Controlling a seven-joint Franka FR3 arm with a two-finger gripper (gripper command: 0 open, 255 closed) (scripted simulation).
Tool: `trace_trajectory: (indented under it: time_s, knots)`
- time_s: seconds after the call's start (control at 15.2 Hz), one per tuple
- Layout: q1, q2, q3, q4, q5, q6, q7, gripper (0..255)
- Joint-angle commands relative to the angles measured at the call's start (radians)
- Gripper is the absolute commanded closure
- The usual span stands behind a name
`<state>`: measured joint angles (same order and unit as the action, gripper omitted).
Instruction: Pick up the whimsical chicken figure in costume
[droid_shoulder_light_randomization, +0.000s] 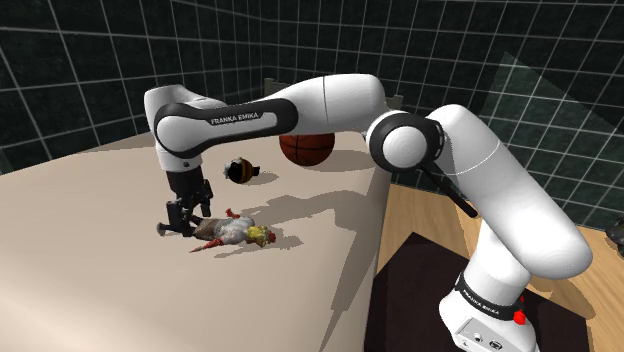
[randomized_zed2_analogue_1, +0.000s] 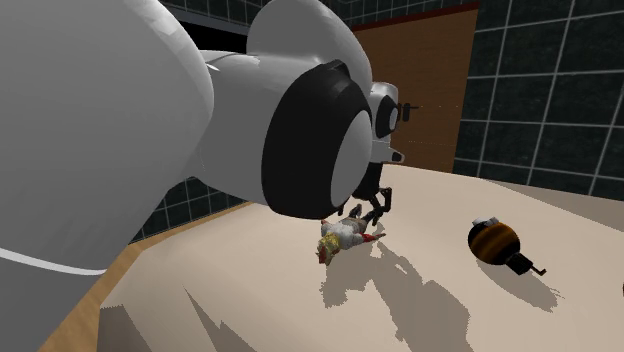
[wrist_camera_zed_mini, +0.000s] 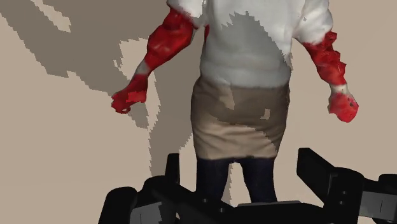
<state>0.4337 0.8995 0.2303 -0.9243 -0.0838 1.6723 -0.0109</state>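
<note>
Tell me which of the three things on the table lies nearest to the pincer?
The chicken figure in white and red, lying flat at the tips of the pincer. The black-orange round thing and the brown ball rest farther away.

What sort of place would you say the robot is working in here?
Probably a tiled room in a house, perhaps a bathroom: dark tiled walls with pale grout, a wooden floor and a beige work surface.
</note>
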Motion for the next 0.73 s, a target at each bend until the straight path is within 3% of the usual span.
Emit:
trace_trajectory:
  time_s: [0.0,0.07,0.66]
  knots:
    - [-0.001,0.000,0.000,-0.009,0.000,0.009,0.000,0]
    - [0.000,0.001,0.000,-0.008,0.000,0.009,0.001,255]
    - [-0.001,0.000,0.000,-0.009,0.000,0.009,0.000,255]
